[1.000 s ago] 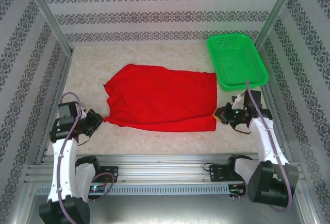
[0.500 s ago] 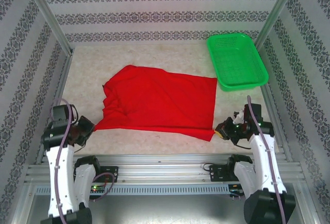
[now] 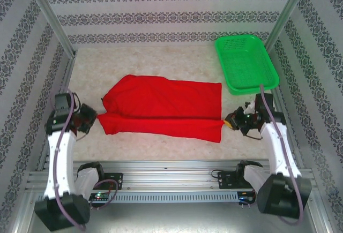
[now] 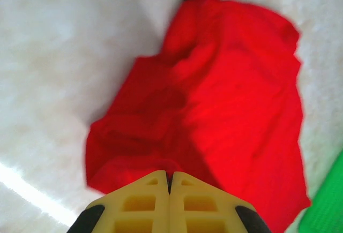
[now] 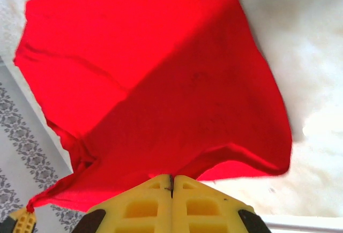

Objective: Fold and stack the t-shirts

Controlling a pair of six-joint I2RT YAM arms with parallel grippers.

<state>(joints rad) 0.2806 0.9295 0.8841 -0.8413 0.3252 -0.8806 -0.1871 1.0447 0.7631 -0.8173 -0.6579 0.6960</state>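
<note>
My left end effector (image 3: pixel 91 118) and right end effector (image 3: pixel 229 120), clamped on corners of the red t-shirt (image 3: pixel 161 102), pull its once-slack edge taut; the shirt is being spread out.

A green mesh basket (image 3: pixel 246 64) sits at the far right corner of the pale table (image 3: pixel 161 61).

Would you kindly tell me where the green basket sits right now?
In the top view, the green basket sits at the far right, just beyond the right end of the red t-shirt.
</note>
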